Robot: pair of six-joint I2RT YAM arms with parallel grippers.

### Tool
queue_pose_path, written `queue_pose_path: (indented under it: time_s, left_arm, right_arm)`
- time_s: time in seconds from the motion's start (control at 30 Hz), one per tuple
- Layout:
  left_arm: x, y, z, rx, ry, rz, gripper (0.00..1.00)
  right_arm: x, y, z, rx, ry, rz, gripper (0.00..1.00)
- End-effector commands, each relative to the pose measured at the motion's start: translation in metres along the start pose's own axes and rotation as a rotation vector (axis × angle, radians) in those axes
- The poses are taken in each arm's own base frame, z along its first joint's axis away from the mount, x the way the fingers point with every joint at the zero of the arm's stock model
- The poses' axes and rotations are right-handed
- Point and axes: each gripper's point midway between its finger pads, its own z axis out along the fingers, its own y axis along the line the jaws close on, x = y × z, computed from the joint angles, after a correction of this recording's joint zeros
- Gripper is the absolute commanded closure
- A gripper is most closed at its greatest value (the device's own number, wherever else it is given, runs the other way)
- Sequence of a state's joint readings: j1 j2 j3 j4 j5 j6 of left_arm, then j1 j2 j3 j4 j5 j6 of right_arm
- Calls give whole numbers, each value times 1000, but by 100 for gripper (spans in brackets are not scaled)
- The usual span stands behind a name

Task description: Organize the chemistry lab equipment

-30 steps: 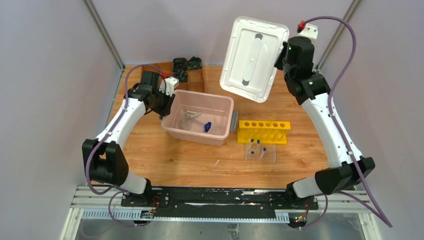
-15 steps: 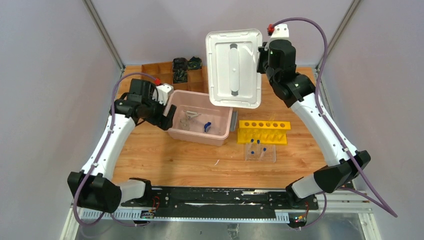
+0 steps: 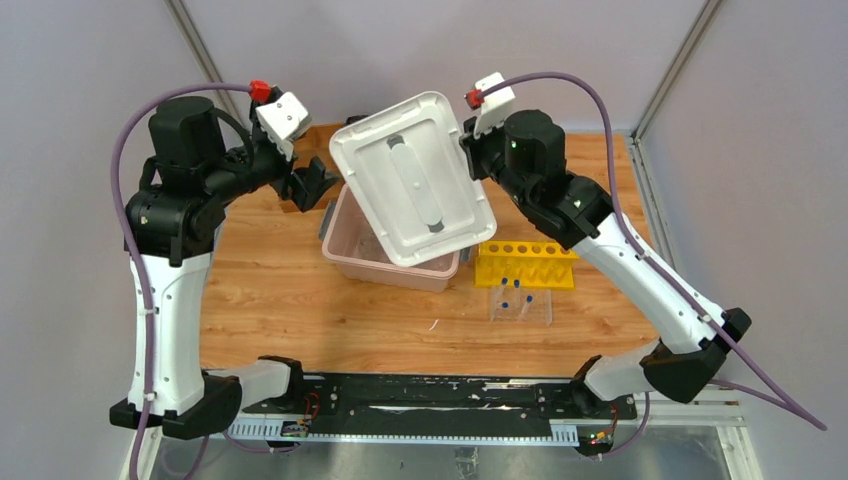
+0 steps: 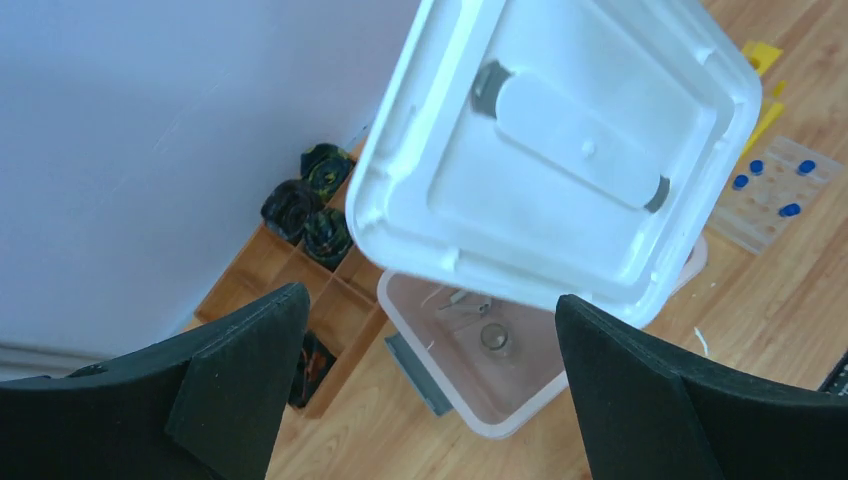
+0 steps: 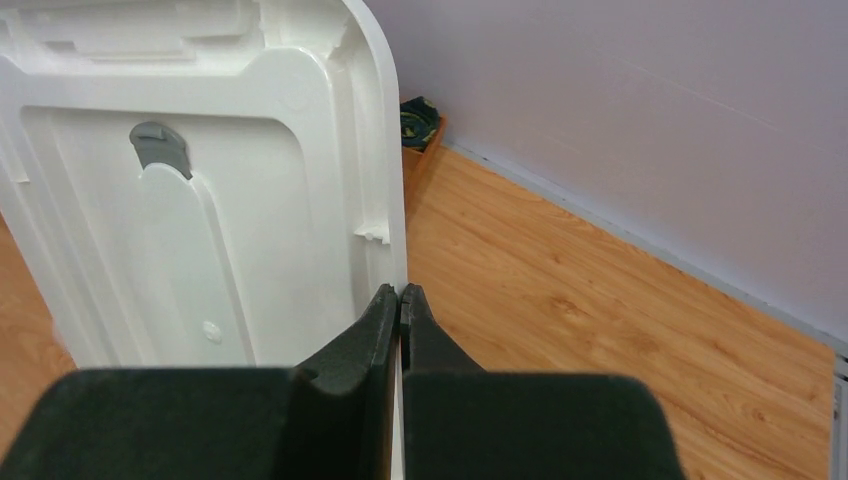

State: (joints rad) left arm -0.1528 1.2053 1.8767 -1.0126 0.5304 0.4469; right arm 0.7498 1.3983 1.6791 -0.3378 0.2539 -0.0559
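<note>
One white lid (image 3: 412,180), pinched at its rim by the closed right tool (image 5: 400,300), hangs tilted over one pink bin (image 3: 390,270) with a small clear beaker (image 4: 492,338) inside. The left tool (image 4: 425,300) gapes wide and holds nothing. Beside the bin stands one yellow holed rack (image 3: 527,265). Just in front of it, one clear tray (image 3: 520,308) carries four blue-capped tubes (image 4: 789,210). The counter (image 3: 300,320) is wood, and the walls (image 3: 90,120) are pale lilac.

The lid (image 3: 413,178) hangs over the bin (image 3: 388,270). The rack (image 3: 527,267) stands right of the bin, with the tray (image 3: 520,307) in front of it.
</note>
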Motion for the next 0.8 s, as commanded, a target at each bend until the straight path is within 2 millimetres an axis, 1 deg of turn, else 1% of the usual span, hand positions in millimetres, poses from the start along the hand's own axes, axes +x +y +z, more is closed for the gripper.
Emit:
queue_pose_path:
  time_s: [0.0, 0.13, 0.2, 0.37, 0.5, 0.6, 0.7, 0.77]
  left_arm:
    - [-9, -15, 8, 125, -38, -2, 0]
    - [-4, -15, 25, 182, -28, -24, 1]
    - [3, -14, 34, 204, 0, -43, 4]
    - [36, -39, 41, 382, 111, -87, 9]
    - [61, -57, 37, 479, 178, -95, 13]
    - [72, -69, 31, 544, 218, -110, 19]
    - [83, -81, 23, 616, 267, -123, 26]
    - [87, -82, 24, 620, 286, -141, 34]
  right_arm:
    - [-15, 31, -24, -114, -75, -15, 100]
    - [1, 61, -29, -177, -37, -60, 100]
    - [7, 72, -32, -189, -24, -84, 100]
    - [13, 82, -39, -199, -18, -116, 100]
    - [13, 87, -41, -206, -20, -141, 100]
    - [14, 91, -41, -212, -22, -163, 100]
    - [15, 94, -41, -209, -27, -186, 100]
    - [15, 95, -40, -206, -28, -198, 100]
